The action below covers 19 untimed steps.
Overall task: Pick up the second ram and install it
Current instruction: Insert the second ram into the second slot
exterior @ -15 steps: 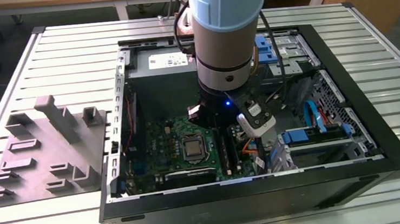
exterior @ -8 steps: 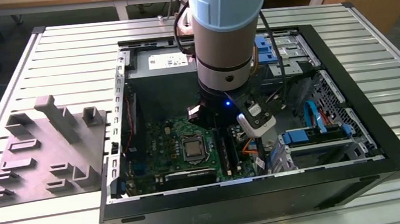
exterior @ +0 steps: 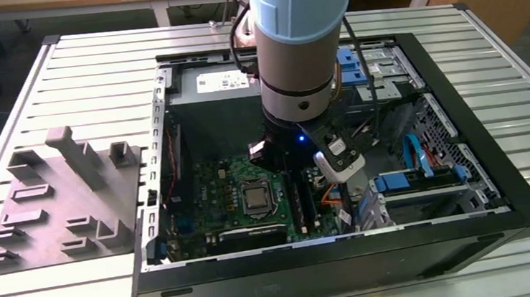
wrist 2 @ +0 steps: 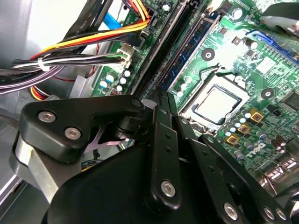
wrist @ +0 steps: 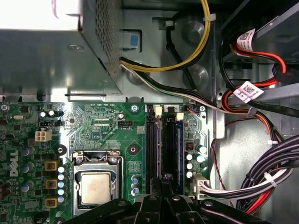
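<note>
A dark blue-green ram (wrist: 180, 149) stands edge-up in one of the long black slot rails (wrist: 153, 144) on the green motherboard; it also shows as a ram (wrist 2: 189, 53) in the second wrist view. My gripper (wrist: 163, 181) hangs low inside the open computer case (exterior: 499, 193), its black fingers pressed together with nothing visible between them. The gripper (wrist 2: 161, 95) sits just over the middle of the rails, beside the ram. I cannot tell whether it touches the ram. The arm (exterior: 299, 45) reaches straight down into the case.
A grey moulded tray (exterior: 59, 202) lies on the slatted table at the exterior view's left. The processor socket (wrist: 96, 186) sits beside the slots. Cable bundles (wrist: 261, 182) crowd the other side. The power supply (wrist: 56, 51) and blue drive cages (exterior: 422, 178) fill the case.
</note>
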Available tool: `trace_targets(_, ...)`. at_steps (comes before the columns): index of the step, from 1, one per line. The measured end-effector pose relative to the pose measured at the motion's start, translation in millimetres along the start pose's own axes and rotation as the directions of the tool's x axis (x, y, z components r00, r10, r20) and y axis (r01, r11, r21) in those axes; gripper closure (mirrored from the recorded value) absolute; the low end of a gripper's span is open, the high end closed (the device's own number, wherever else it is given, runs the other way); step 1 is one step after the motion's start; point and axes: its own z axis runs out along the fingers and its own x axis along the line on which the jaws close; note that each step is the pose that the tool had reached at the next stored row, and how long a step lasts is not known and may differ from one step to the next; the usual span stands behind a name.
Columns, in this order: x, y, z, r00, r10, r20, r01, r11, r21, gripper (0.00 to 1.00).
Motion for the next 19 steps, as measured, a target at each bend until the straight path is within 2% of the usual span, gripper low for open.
trace_targets(10, 0.2, 0.1, 1.3, 1.0000, 0.000, 0.0000, 0.000, 1.0000, -0.0005, 0.89)
trace_targets(12, 0.2, 0.0, 1.4, 1.0000, 0.000, 0.0001, 0.000, 1.0000, -0.0008, 0.88)
trace_targets(13, 0.2, 0.1, 1.3, 1.0000, 0.000, 0.0000, 0.000, 1.0000, -0.0008, 0.82)
trace_targets(19, 0.2, 0.1, 1.0, 1.0000, 0.000, 0.0000, 0.000, 1.0000, -0.0007, 0.82)
